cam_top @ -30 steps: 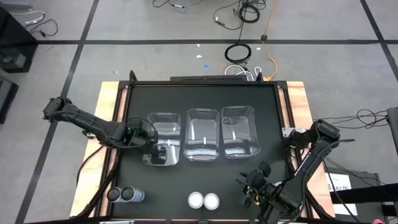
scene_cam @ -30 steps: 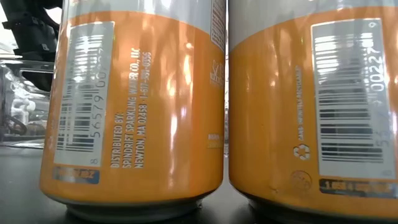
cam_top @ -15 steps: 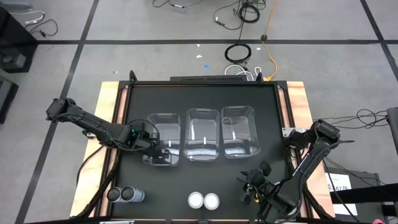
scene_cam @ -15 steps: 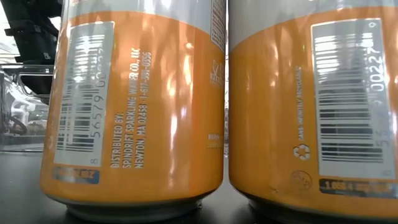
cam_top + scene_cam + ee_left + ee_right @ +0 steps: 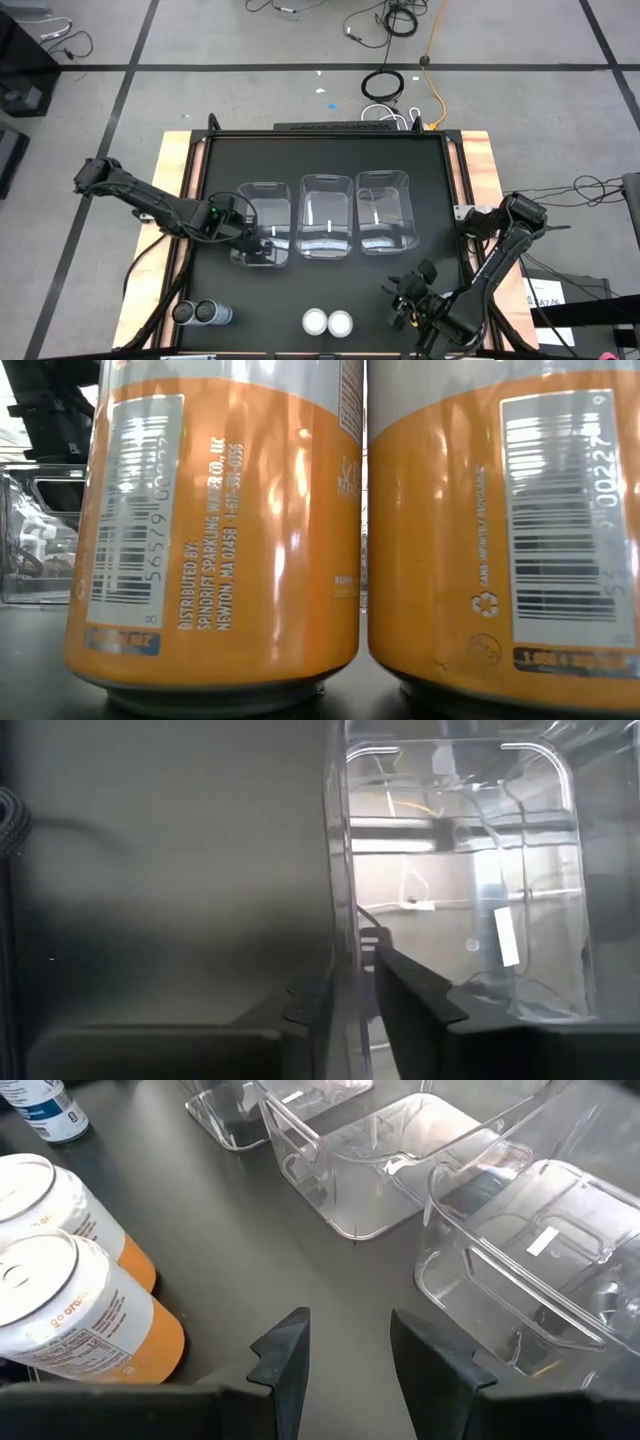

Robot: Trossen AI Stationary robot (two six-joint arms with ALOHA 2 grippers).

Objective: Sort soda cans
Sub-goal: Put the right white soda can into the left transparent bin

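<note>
Two silver-topped orange soda cans point(image 5: 328, 322) stand side by side on their bases near the table's front edge; they fill the low view point(image 5: 220, 530). Two dark-topped cans point(image 5: 200, 313) stand at the front left. My left gripper point(image 5: 350, 1005) is slightly open at the near left corner of the left clear bin point(image 5: 266, 222), one finger inside the bin and one outside. My right gripper point(image 5: 350, 1350) hangs open over bare table, to the right of the orange cans point(image 5: 70, 1300), with nothing between its fingers. My left gripper comes from above, pointing steeply down, with the left bin's left side wall point(image 5: 345, 950) between its fingers, near the wall's near end. The bin rests on the table. Whether either finger touches the wall, I cannot tell.
Three clear bins stand in a row at the table's middle: left, centre point(image 5: 326, 228) and right point(image 5: 384, 222). Bare black tabletop point(image 5: 300, 290) lies between the bins and the cans. A raised frame point(image 5: 190, 200) edges the table.
My left gripper has sunk a little at the left bin's near corner, and in the low view that bin's rim has come down with it. The cans have stayed where they were.
</note>
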